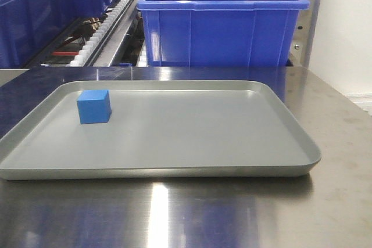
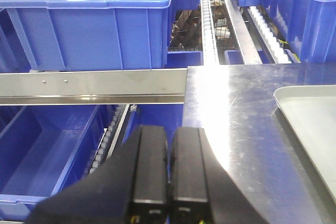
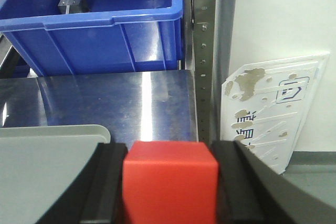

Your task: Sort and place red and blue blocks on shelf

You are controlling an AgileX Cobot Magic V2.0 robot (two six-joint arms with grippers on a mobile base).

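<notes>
Pinched red block (image 3: 170, 182) in right gripper (image 3: 170, 174), near tray (image 1: 174, 171) corner. Held left gripper (image 2: 168, 171) pressed together, empty, facing shelf (image 2: 94, 85). Had blue block (image 1: 93, 107) lying on tray. Shelved neither yet.

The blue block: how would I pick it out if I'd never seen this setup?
Find the shiny steel table with a wide, shallow grey tray on it. Near the tray's far left corner, as the front camera sees it, sits the blue block. It is a small solid cube, alone on the tray, unlike the big open blue bins behind.
</notes>
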